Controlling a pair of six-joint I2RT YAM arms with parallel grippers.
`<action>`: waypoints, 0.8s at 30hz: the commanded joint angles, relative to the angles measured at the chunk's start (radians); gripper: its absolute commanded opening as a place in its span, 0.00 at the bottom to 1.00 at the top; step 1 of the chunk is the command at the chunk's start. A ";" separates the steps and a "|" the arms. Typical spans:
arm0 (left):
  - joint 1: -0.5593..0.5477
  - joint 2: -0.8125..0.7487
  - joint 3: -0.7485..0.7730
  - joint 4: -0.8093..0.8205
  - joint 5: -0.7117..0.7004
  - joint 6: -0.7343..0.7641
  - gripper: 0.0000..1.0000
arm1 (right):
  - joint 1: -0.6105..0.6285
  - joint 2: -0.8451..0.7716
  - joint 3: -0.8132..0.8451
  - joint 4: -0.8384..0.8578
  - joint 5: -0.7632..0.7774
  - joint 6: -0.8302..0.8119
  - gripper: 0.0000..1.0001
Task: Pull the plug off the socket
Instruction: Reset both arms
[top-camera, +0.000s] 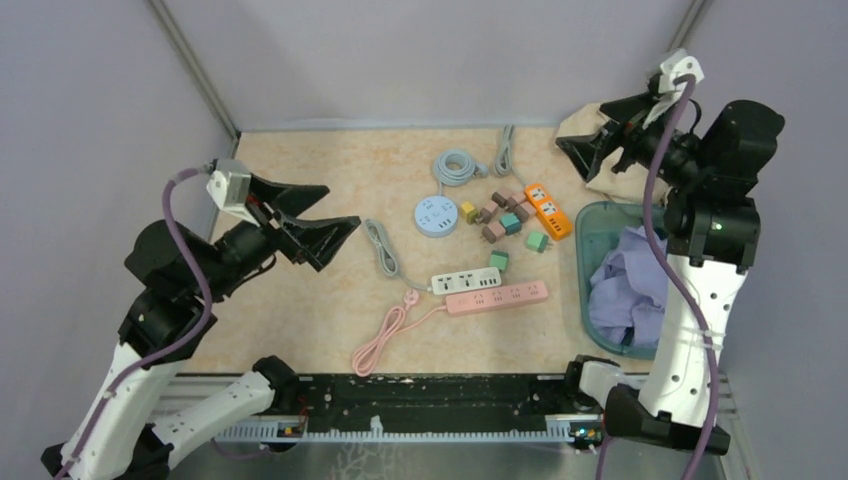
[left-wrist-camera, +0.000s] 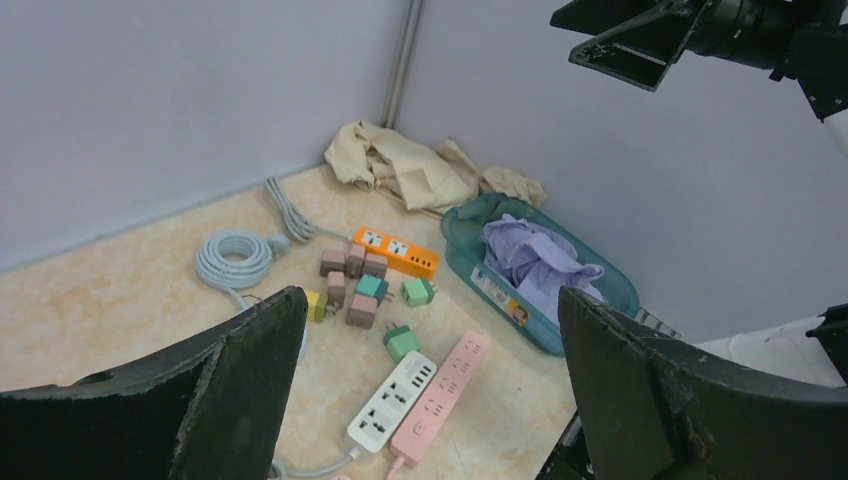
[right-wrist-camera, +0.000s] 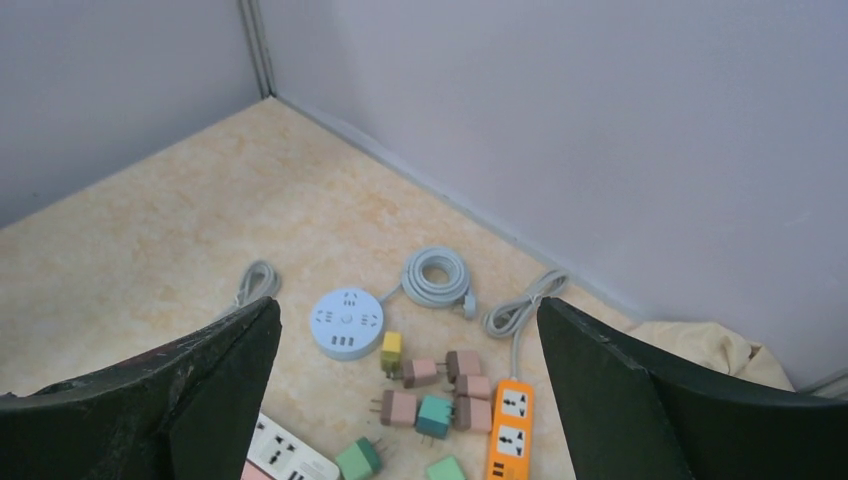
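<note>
My left pincer (top-camera: 340, 207) and right pincer (top-camera: 580, 125) both gape wide apart, holding nothing.
The left one hangs over the left of the surface (top-camera: 300, 300), the right one up by the far right corner. The plugs (top-camera: 511, 224) lie in a bunch between the round blue socket (top-camera: 437, 216) and the orange power strip (top-camera: 548, 210). One green plug (top-camera: 497, 260) sits just beside the white power strip (top-camera: 467, 281). A basket (top-camera: 581, 262) of cloth stands close on the right.
</note>
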 joint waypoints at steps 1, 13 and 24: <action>0.005 0.031 0.133 -0.057 0.019 0.056 1.00 | -0.008 0.012 0.182 -0.063 -0.033 0.144 0.99; 0.005 0.052 0.282 -0.060 0.039 0.073 1.00 | -0.008 0.036 0.459 -0.086 0.058 0.405 0.99; 0.003 0.059 0.327 -0.010 0.087 0.045 1.00 | -0.009 0.013 0.538 -0.135 0.107 0.363 0.99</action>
